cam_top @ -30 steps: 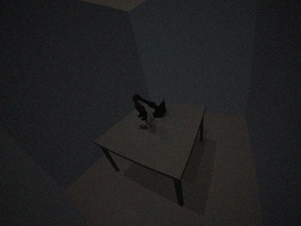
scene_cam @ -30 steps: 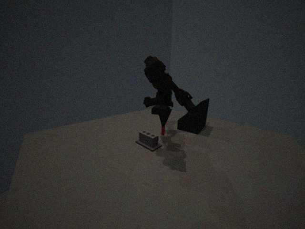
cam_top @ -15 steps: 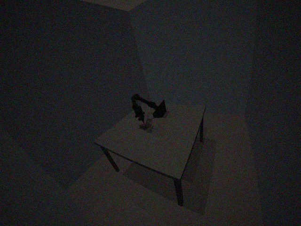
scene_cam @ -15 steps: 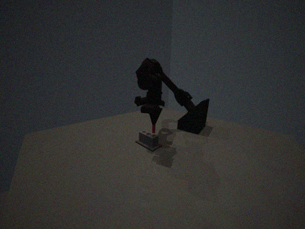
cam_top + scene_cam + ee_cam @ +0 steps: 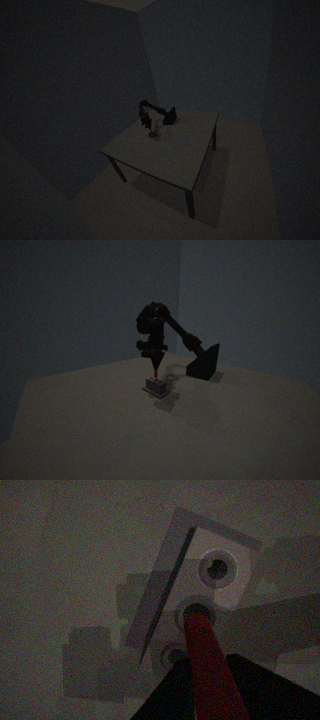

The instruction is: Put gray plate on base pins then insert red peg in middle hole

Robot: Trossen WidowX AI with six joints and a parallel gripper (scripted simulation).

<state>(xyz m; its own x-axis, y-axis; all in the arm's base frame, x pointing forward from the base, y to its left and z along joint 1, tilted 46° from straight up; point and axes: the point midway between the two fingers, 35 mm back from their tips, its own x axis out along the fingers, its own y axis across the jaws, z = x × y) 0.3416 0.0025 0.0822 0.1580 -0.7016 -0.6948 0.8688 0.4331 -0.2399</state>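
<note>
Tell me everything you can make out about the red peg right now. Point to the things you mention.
The red peg point(image 5: 155, 373) point(image 5: 207, 665) is a slim, plain, straight rod with a smooth-looking surface; its material is unclear. It stands roughly upright, pointing down, its upper part clamped in the gripper point(image 5: 155, 368). Its lower end is at the gray plate's point(image 5: 155, 386) point(image 5: 235, 592) middle hole; whether it has entered or touches the rim, I cannot tell.

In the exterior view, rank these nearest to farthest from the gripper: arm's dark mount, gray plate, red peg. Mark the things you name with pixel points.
1. Red peg point(image 5: 155, 373) point(image 5: 212, 675), held in the gripper point(image 5: 150, 128) point(image 5: 155, 368) point(image 5: 207, 667).
2. Gray plate point(image 5: 153, 134) point(image 5: 155, 386) point(image 5: 232, 596), below the peg.
3. Arm's dark mount point(image 5: 169, 118) point(image 5: 202, 366), farther back, at picture right.
</note>
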